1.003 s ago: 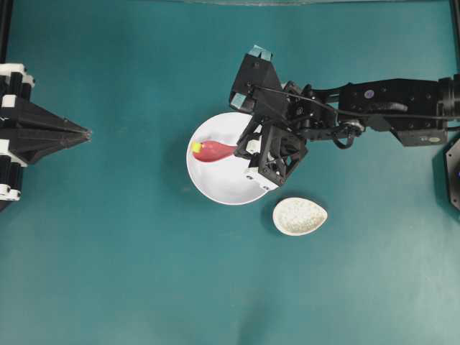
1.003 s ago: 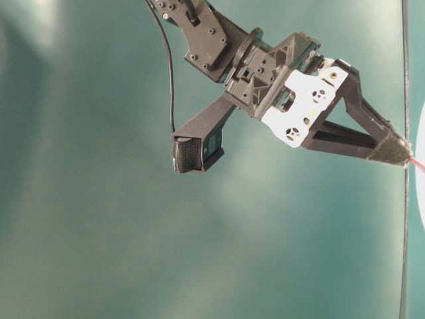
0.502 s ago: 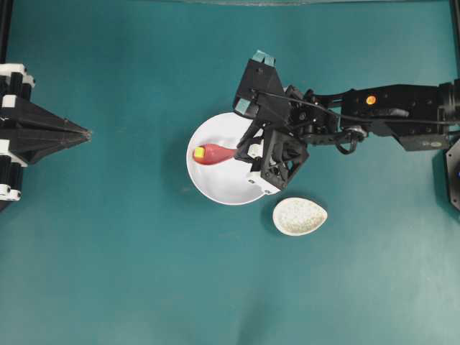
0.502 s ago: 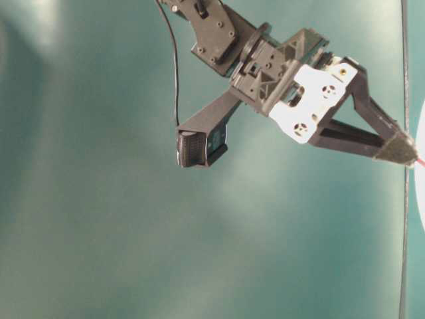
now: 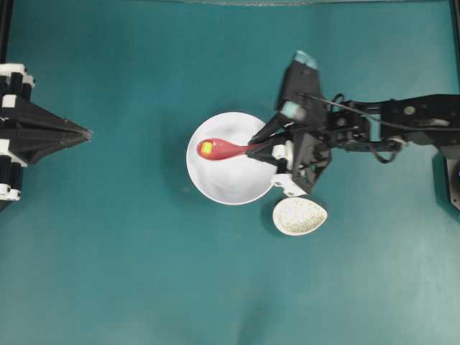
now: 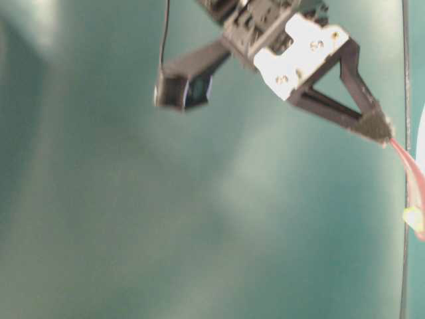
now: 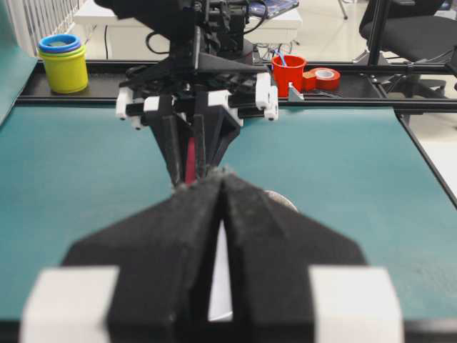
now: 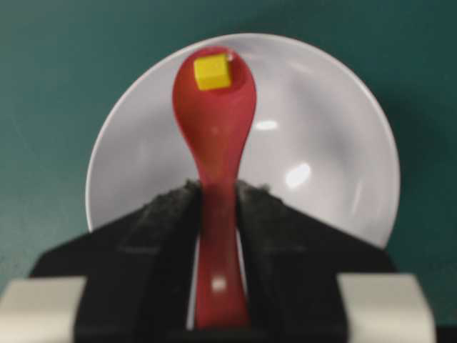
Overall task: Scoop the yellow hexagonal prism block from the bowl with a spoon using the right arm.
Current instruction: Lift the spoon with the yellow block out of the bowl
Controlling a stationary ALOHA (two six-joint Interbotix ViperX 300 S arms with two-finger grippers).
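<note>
Because the right tool (image 8: 216, 207) pinches the pink-red soup spoon (image 8: 214, 128) by its handle, the yellow hexagonal prism block (image 8: 212, 71) rides in the scoop over the white bowl (image 8: 328, 143). The left tool (image 7: 223, 187), pressed together, idles well apart.

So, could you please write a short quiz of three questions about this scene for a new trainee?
1. True or false: the yellow block lies in the scoop of the spoon.
2. What do the right gripper's fingers hold? A) spoon handle B) bowl rim C) speckled dish
3. What stands beside the white bowl, under the right arm?

Key: 1 true; 2 A; 3 the small speckled dish.
</note>
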